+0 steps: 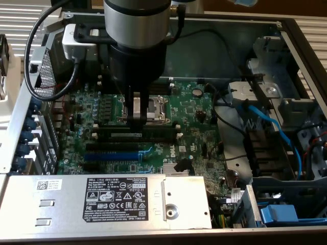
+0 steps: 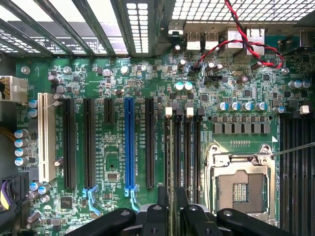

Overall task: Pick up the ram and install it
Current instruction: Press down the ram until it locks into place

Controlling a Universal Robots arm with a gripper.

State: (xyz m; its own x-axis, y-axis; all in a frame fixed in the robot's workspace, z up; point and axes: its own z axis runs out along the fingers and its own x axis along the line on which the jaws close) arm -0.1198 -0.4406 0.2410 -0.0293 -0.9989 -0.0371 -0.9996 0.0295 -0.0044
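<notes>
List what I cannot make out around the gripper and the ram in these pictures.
- Exterior view: the gripper covers part of the ram, so its seating is unclear.
- Wrist view: the gripper hides one end of the black memory slots.
- Exterior view: the power supply label print is too small.

gripper (image 1: 137, 124) over memory slots (image 1: 140, 133) | expansion slot (image 1: 111, 154) beside slots | power supply (image 1: 102, 201) nearest camera

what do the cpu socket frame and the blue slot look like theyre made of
Socket frame: likely bare metal, silvery with bright glints along its edges and thin lever. Blue slot: apparently moulded plastic, uniform matte blue with no glint. The gripper above the memory slots looks like matte black plastic or coated metal; cannot tell which.
</notes>
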